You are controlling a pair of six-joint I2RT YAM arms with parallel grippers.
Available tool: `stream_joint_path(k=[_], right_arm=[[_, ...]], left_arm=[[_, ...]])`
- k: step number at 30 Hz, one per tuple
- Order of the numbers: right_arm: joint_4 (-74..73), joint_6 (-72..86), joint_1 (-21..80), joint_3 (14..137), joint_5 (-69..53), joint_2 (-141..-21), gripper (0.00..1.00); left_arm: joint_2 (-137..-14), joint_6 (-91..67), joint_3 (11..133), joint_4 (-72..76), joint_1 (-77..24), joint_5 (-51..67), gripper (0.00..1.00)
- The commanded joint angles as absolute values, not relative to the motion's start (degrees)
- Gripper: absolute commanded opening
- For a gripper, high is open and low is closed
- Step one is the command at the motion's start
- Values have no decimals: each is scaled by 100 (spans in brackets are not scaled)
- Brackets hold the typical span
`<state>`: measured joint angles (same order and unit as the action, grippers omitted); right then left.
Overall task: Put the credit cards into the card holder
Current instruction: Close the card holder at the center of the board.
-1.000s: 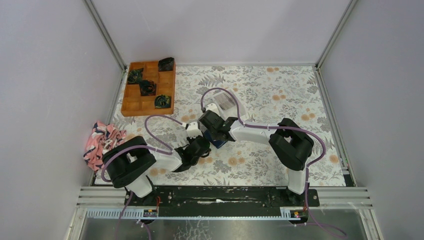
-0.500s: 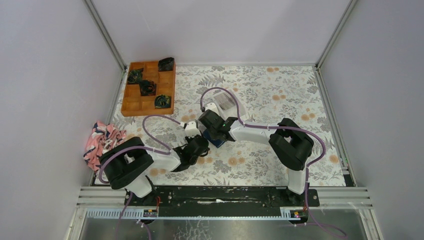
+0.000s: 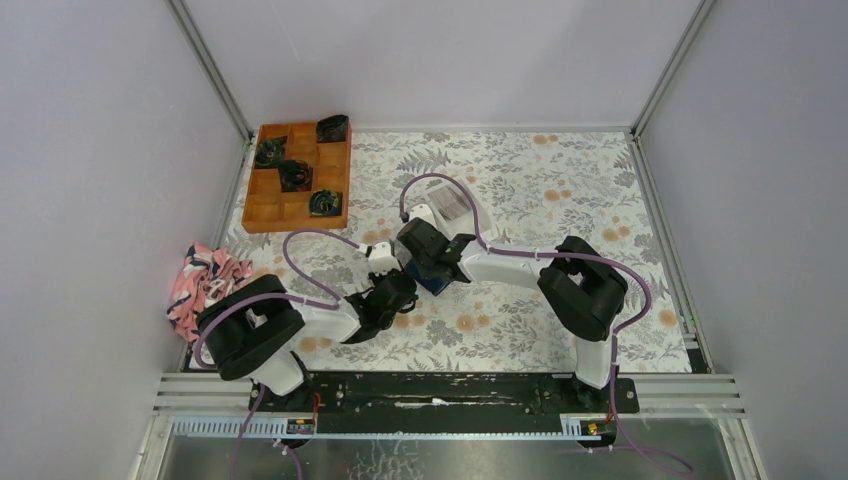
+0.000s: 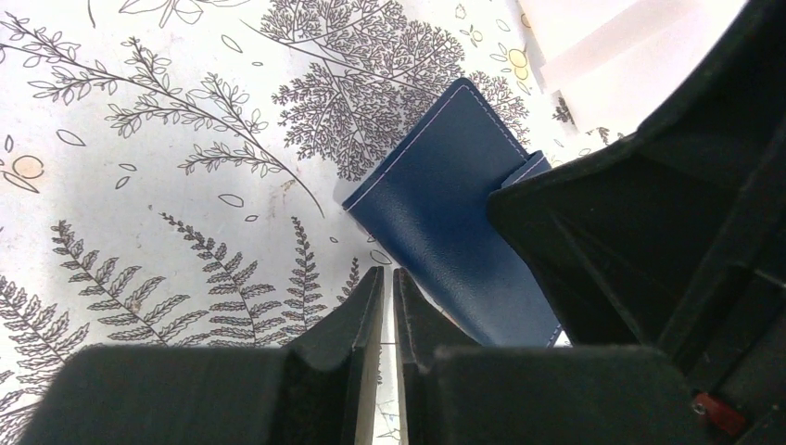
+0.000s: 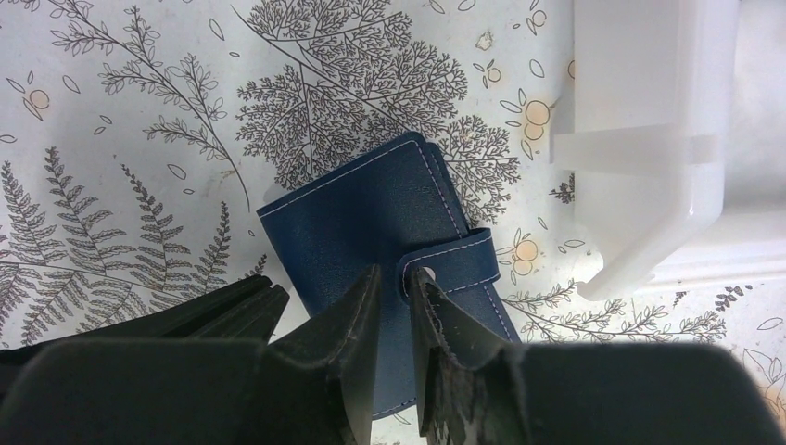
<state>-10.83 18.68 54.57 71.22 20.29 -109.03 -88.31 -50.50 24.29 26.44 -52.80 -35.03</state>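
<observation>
— Jaws first: right gripper [image 5: 394, 278] has 'em a little apart, tips right at the end of the strap [image 5: 459, 260] on the card holder [image 5: 352, 213]. Can't tell if they touch it; doesn't look like a pinch.
— And the left gripper [image 4: 387, 273]?
— Nearly pressed together, just a slit betw. the fingers. Can't tell if anything thin sits in there.
— Where's the holder?
— Flat on the leaf-print table [image 5: 139, 120], just beside the white box [image 5: 640, 93], not touching it. Folded, navy outside up, strap wrapped round the edge nearest the box.
— Grippers rel. to the box?
— Right one's low over the holder, so just beside the box too. Left one's tips are at the holder's edge facing away from the box, w/ the holder betw. them and it. Right gripper's black body hides part of the holder in the left wrist view.
— Other stuff?
— Orange tray [image 3: 268, 212] w/ dark bits in a few compartments, well apart from the box, off to its left. Pink patterned cloth [image 3: 205, 278] farther from the box still, at the table's edge.
</observation>
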Motion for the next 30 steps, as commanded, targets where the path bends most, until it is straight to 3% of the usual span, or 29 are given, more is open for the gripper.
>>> stream_joint_path(k=[1,30], right_arm=[[-926,1839,5402,7152,2014,-10731,25],[-717,2191,5281,6548,1809,-10753,20]], left_arm=[[-8778,-4931,2494,2636,-5230,-3765,15],[-8975,-4909,2575,2672,-5179,-3670,15]])
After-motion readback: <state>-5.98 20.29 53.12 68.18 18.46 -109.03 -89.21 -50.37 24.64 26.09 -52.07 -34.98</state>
